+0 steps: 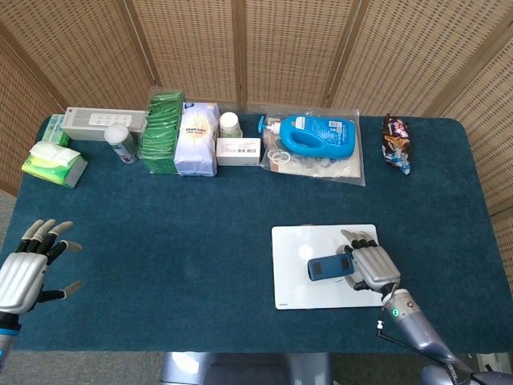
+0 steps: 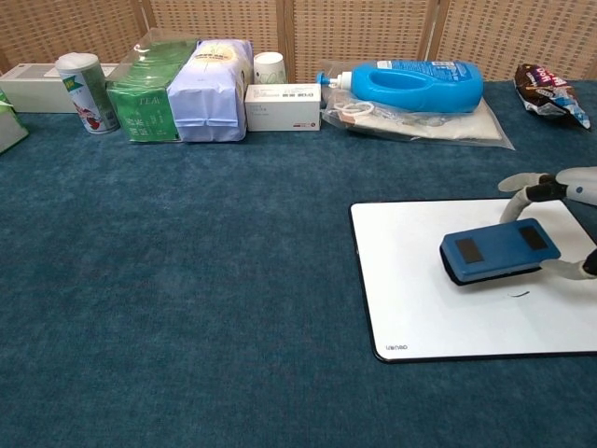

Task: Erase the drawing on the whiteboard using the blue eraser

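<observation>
The blue eraser [image 2: 500,253] is held tilted just above the whiteboard [image 2: 420,308], near the middle of the board, its long side running across. It is gripped by the right hand [image 1: 367,265], whose fingers close around the eraser's right end; in the chest view fingers show above it and the thumb [image 2: 566,269] below. Just under the eraser, a short dark pen mark [image 2: 518,294] shows on the white surface. The whiteboard rests on the blue-carpeted desk [image 1: 176,233], toward its front right.

The left hand [image 1: 26,269] hangs at the desk's front left corner, fingers spread and holding nothing.

Along the back edge stand, from the left, a pack of tissues [image 1: 54,163], a long white box [image 1: 103,123], a small can [image 2: 79,91], a green packet [image 2: 142,89], a pale purple bag [image 2: 213,90], a paper cup [image 2: 270,66] and a small white carton [image 2: 283,106]. Further right, a blue detergent bottle [image 2: 415,85] lies on its side on a clear plastic bag [image 1: 337,170], and a dark snack packet [image 1: 396,143] lies near the back right corner.
</observation>
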Available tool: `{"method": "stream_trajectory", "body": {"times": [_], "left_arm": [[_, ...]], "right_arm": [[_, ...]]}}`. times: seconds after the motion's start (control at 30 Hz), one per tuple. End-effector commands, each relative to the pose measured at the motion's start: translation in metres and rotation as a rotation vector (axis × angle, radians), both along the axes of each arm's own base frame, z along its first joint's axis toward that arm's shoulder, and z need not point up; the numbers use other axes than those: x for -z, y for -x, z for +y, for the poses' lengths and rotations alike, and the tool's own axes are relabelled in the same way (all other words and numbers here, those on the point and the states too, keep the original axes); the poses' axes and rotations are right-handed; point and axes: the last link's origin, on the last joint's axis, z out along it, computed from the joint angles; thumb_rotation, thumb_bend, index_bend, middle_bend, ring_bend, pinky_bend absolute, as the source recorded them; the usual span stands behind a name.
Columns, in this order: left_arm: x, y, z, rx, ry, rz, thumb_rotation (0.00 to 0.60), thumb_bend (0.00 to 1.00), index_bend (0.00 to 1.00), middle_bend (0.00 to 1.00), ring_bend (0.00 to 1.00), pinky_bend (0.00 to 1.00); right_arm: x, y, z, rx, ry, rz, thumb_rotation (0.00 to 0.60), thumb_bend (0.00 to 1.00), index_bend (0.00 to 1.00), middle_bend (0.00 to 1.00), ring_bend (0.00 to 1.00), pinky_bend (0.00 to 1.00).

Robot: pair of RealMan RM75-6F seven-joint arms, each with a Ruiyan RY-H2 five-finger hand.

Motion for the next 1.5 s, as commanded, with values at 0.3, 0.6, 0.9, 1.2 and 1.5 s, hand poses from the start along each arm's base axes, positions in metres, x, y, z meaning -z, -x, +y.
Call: {"method": "stream_trajectory", "body": {"times": [0.3, 0.6, 0.9, 1.2, 1.5], "left_arm": [[0.000, 0.001, 0.000, -0.004, 0.001, -0.001, 0.600, 0.17, 0.36, 0.14, 0.08, 0.00], [0.000, -0.004, 0.000, 0.011, 0.001, 0.000, 0.600, 0.17, 0.36, 0.14, 0.08, 0.00], [-0.002, -0.005, 0.000, 0.010, -0.005, 0.003, 0.600, 0.17, 0.36, 0.14, 0.08, 0.00], [-0.001, -0.003, -0.001, 0.006, -0.001, -0.002, 0.600, 0.17, 0.36, 0.14, 0.08, 0.00], [-0.002, -0.001, -0.001, 0.001, -0.002, 0.001, 0.600, 0.17, 0.36, 0.14, 0.08, 0.00]], "right_arm": [[0.022, -0.008, 0.010, -0.015, -0.074, 0.017, 0.600, 0.38, 0.61, 0.03, 0.00, 0.00], [0.011, 0.012, 0.013, 0.030, -0.047, 0.036, 0.600, 0.38, 0.61, 0.03, 0.00, 0.00], [-0.012, 0.031, 0.000, 0.071, 0.037, 0.048, 0.600, 0.38, 0.62, 0.03, 0.00, 0.00], [-0.025, 0.020, 0.002, 0.053, 0.058, 0.031, 0.600, 0.38, 0.62, 0.03, 0.00, 0.00], [-0.001, 0.000, 0.019, 0.018, -0.034, -0.022, 0.600, 0.38, 0.61, 0.03, 0.00, 0.00]]}}
